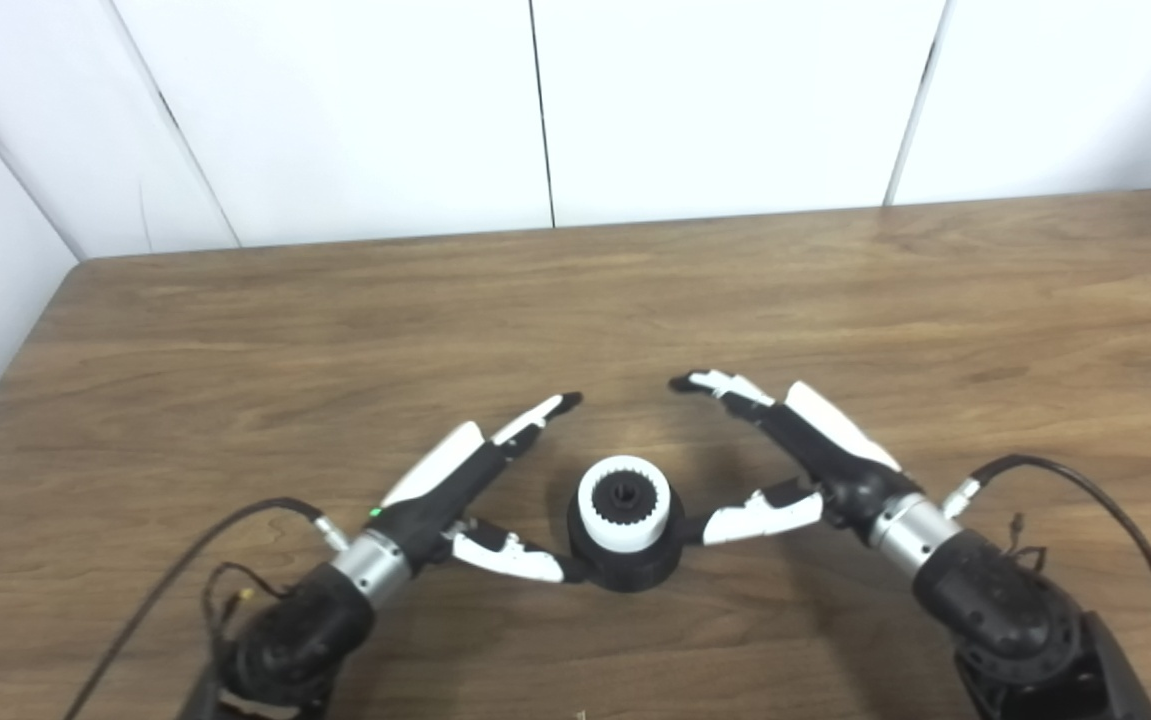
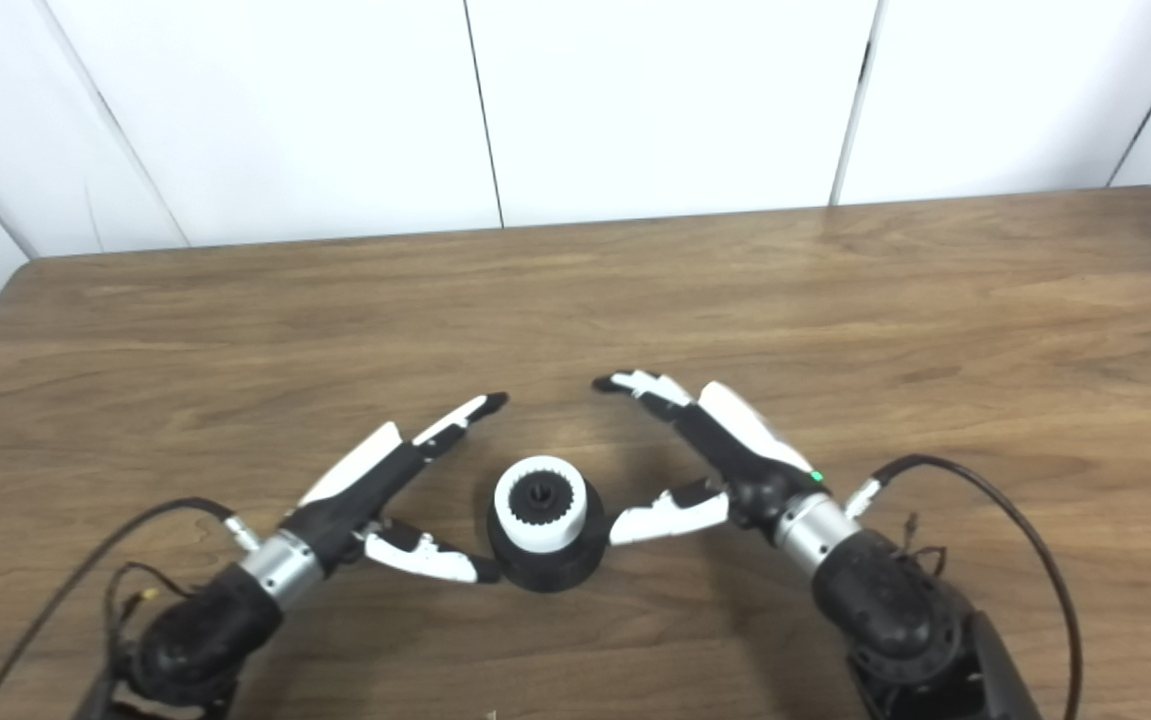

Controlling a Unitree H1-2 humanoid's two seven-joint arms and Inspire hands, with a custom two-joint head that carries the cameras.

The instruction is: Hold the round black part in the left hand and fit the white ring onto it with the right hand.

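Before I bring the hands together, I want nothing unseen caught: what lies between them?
Only the round black part with the white ring on it, on the table; both views show this.

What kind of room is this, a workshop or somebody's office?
Probably a robot test bench: a bare wooden table against plain white wall panels, with only the black part wearing its white ring between two open hands.

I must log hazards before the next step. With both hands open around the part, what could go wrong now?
The white ring sits on the round black part, which stands unheld on the table. The thumb of the left hand or right hand is at its base and might nudge or tip it.
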